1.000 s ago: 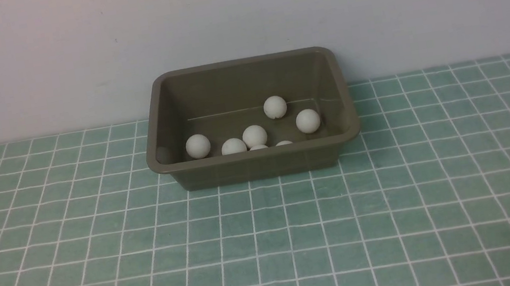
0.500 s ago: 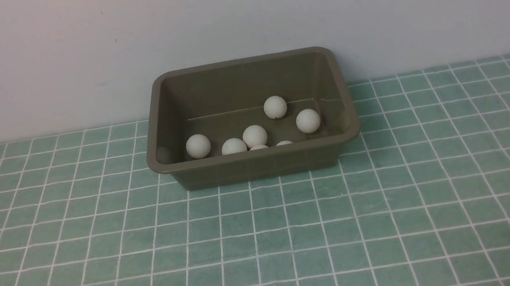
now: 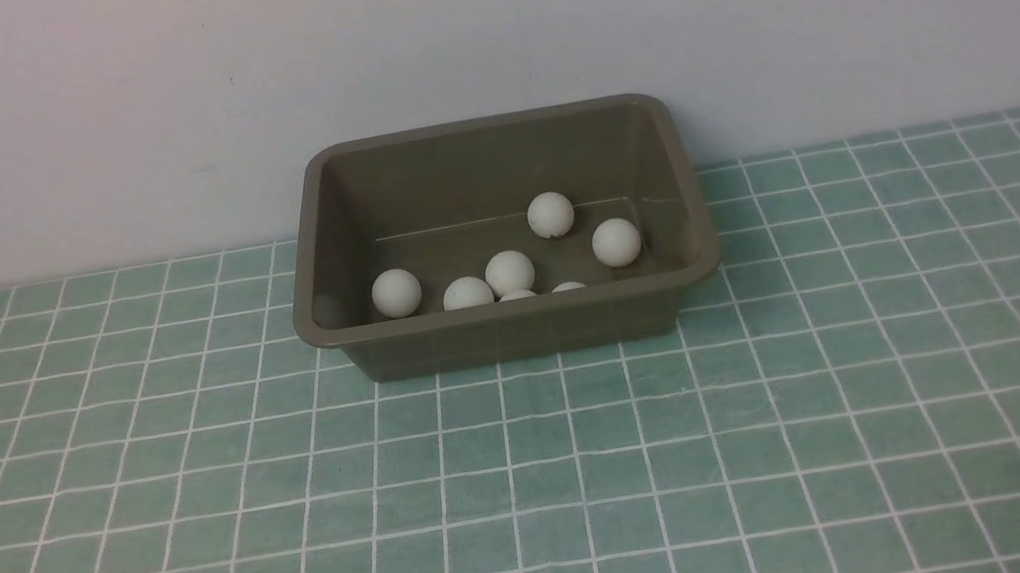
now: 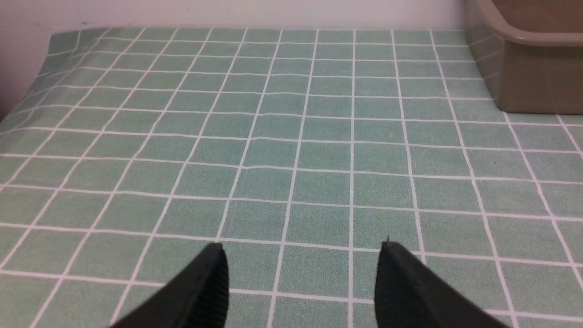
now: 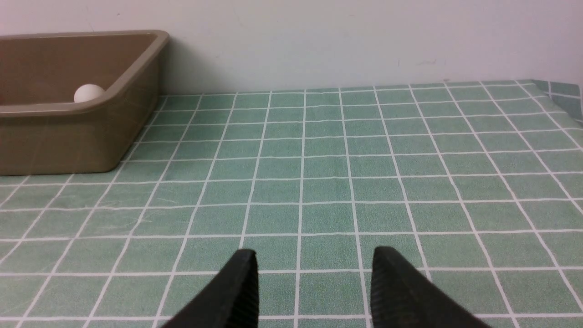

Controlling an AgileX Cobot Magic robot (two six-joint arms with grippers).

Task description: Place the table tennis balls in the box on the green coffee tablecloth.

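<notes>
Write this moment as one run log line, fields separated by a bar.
table tennis balls: all visible ones inside box | tablecloth: no ball seen | left fingers: apart, empty | right fingers: apart, empty

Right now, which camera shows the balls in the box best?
The front view: it looks down into the box and shows seven table tennis balls, two half hidden. The right wrist view shows one ball; the left wrist view shows only a corner of the box, no balls.

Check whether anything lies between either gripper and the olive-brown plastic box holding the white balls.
Nothing visible does. Only bare pale green checked tablecloth lies between the left gripper, the right gripper and the olive-brown plastic box. All visible white table tennis balls already sit inside the box.
</notes>
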